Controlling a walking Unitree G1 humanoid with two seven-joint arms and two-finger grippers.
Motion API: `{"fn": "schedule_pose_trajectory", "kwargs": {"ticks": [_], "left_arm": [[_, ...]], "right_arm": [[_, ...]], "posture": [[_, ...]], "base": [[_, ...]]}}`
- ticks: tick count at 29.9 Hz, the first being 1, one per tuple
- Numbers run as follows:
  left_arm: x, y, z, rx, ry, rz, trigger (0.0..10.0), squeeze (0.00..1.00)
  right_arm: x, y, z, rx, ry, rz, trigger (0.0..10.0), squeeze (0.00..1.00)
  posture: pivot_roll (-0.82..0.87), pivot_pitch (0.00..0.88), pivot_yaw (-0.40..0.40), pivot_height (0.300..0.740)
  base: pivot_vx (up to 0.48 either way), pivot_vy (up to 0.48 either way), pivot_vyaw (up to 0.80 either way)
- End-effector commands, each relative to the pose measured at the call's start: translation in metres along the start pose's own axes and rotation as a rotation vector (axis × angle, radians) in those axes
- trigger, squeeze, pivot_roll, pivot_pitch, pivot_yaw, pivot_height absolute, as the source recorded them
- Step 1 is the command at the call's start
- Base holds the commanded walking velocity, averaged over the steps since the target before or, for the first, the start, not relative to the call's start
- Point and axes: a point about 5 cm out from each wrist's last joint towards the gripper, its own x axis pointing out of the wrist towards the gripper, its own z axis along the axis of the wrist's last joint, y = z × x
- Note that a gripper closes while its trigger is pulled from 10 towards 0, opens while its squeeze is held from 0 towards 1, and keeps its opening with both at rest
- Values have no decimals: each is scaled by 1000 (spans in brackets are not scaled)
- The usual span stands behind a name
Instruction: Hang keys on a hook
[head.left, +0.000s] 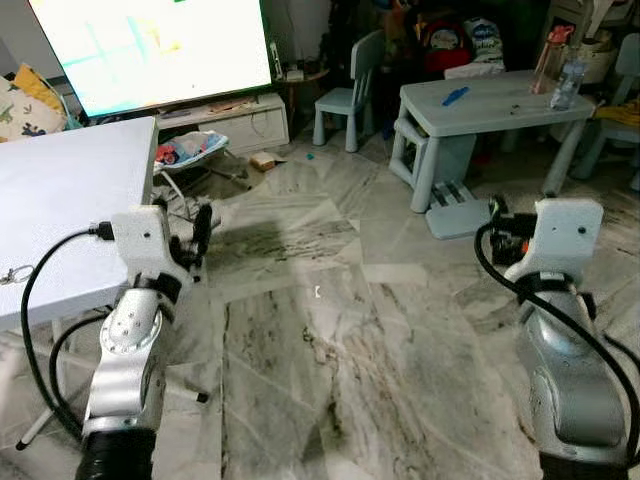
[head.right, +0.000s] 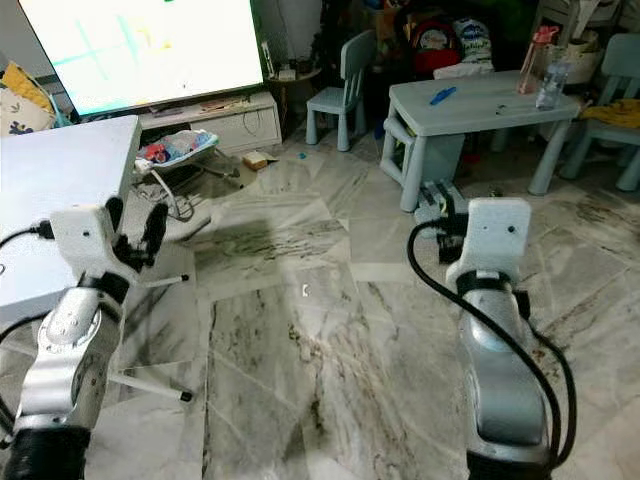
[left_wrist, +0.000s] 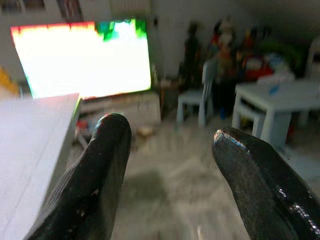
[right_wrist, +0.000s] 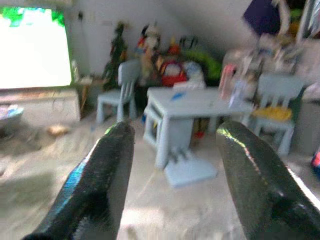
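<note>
Silver keys (head.left: 14, 274) on white table (head.left: 70, 200), beside open left hand (head.left: 200, 232)

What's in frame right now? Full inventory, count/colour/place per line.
White folding table: 1, white, at the robot's left; a small metal ring, perhaps keys, lies at its near edge.
Large lit screen: 1, bright white-green, far left on a low white cabinet.
Pale blue child's table: 1, far right.
Blue marker-like item: 1, on that table.
Clear plastic bottle: 1, on that table's right end.
Pale blue child's chairs: 2, one far centre, one at the far right edge.
Grey marble floor: fills the middle.
Left gripper: black fingers open, raised beside the white table.
Right gripper: black fingers open, raised, facing the child's table.
</note>
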Motion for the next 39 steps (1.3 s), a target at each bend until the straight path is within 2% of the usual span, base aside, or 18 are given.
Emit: {"fn": "schedule_pose_trajectory", "kwargs": {"ticks": [1,6,9,14,18,23,30,31,32,33,37,39], "left_arm": [[-6,6,-1,30,25,14,10000,1000],[-21,10,-9,15,63,8,10000,1000],[-27,9,-11,10,74,1,10000,1000],[-29,5,-10,-1,71,-9,10000,1000],[-29,1,-9,-15,73,-19,10000,1000],[-31,-2,-11,-49,94,-35,10000,1000],[-30,1,-10,-31,98,15,10000,1000],[-31,2,-14,-14,144,38,10000,1000],[-31,2,-15,-11,155,41,10000,839],[-31,0,-17,-16,166,23,10000,0],[-32,-1,-17,-18,169,11,10000,0],[-31,-1,-16,-13,163,5,10000,0]], "right_arm": [[-5,6,3,21,0,57,10000,1000],[-8,12,0,5,41,95,10000,1000],[-8,13,3,-21,13,92,10000,1000],[-8,9,5,-66,15,85,10000,1000],[-12,8,2,-25,45,106,10000,1000],[-15,6,2,-29,48,83,10000,1000],[-19,10,1,5,58,114,10000,1000],[-21,11,0,38,66,128,10000,0],[-22,11,0,42,66,128,10000,0],[-22,10,-1,55,67,117,10000,0],[-22,8,-1,77,71,107,10000,0],[-19,7,-2,41,77,96,10000,0]], "posture": [[-23,0,59,740],[-12,0,51,740],[-10,0,48,740],[-14,0,40,740],[-18,0,41,740],[-26,0,46,740],[-27,0,49,740],[-27,0,49,740],[-22,0,48,740],[-22,0,48,740],[-19,0,46,740],[-16,0,45,740]], "base": [[0,0,0],[0,0,0],[0,0,0],[0,0,0],[0,0,0],[0,0,0],[0,0,0],[0,0,0],[0,0,0],[0,0,0],[0,236,0],[0,476,0]]}}
